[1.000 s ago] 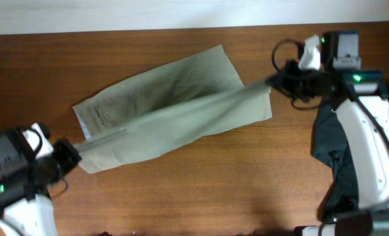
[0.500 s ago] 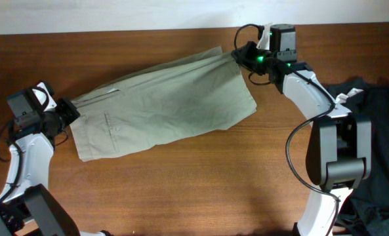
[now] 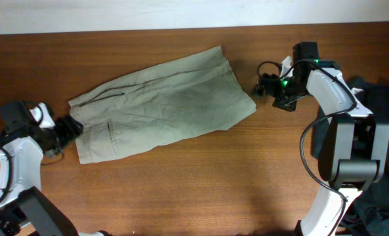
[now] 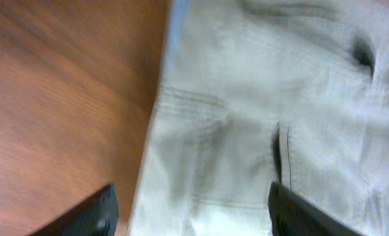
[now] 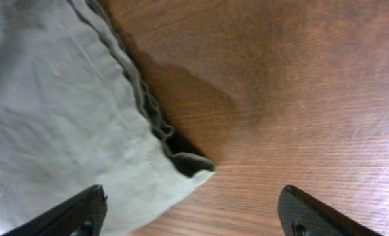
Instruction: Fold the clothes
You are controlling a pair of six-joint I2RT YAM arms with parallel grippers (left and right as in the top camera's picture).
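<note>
The clothes, khaki shorts [image 3: 164, 101], lie flat and doubled over on the wooden table [image 3: 194, 183], slanting from lower left to upper right. My left gripper [image 3: 71, 126] is open at the waistband end, just off the cloth's left edge. In the left wrist view the shorts [image 4: 266, 98] fill the right part of the frame and the left gripper [image 4: 193, 219] hovers open over their edge, holding nothing. My right gripper [image 3: 264, 87] is open just right of the leg hem. The right wrist view shows the hem corner [image 5: 181, 160] in front of the open right gripper [image 5: 194, 219].
A dark garment heap [image 3: 381, 124] lies at the table's right edge behind the right arm. The white wall [image 3: 115, 13] borders the table's far side. Bare wood lies in front of the shorts.
Both grippers, shut on the shorts' ends earlier, have let go, and the right one has drawn back outward. The shorts, first stretched and lifted, now rest flat on the table.
</note>
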